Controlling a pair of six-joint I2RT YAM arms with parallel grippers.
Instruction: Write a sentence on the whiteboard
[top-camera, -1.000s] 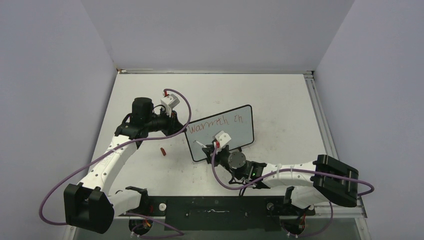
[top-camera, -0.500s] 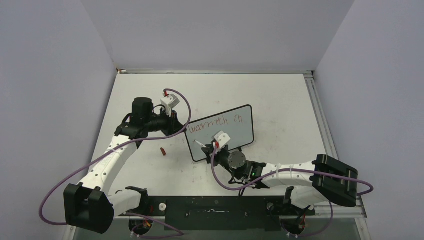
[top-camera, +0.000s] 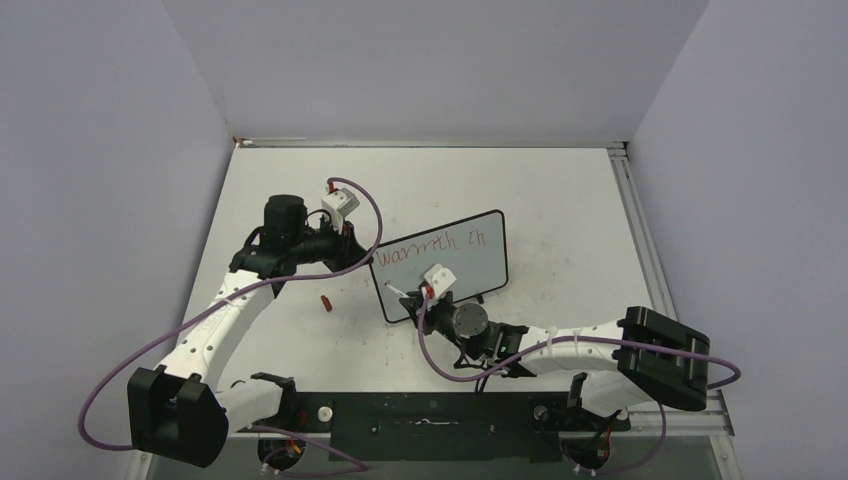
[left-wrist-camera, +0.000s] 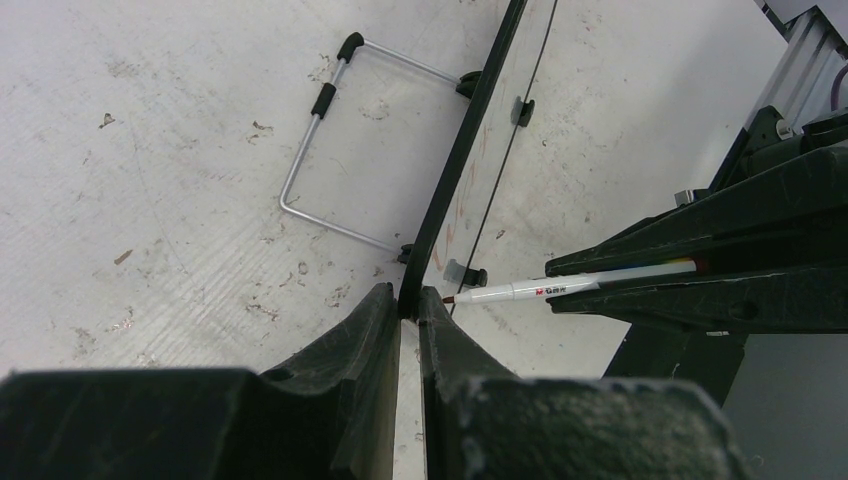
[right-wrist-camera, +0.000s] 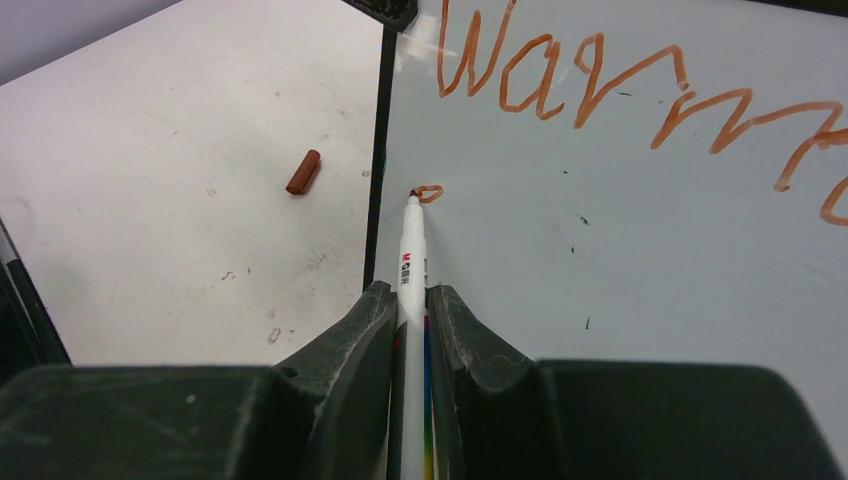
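Marker (right-wrist-camera: 411, 262), pinched tight in the right gripper (right-wrist-camera: 408, 296), touches the whiteboard (right-wrist-camera: 650, 260) below the red sentence (right-wrist-camera: 590, 90) while the left gripper (left-wrist-camera: 408, 302) clamps its edge.

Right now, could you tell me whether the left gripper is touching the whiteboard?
Touching. The left wrist view shows the left gripper shut on the whiteboard, clamping its black frame.

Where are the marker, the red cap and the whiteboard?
marker (right-wrist-camera: 411, 255): right wrist view, white barrel.
red cap (right-wrist-camera: 303, 172): right wrist view, its middle.
whiteboard (right-wrist-camera: 650, 260): right wrist view, bare writing surface.
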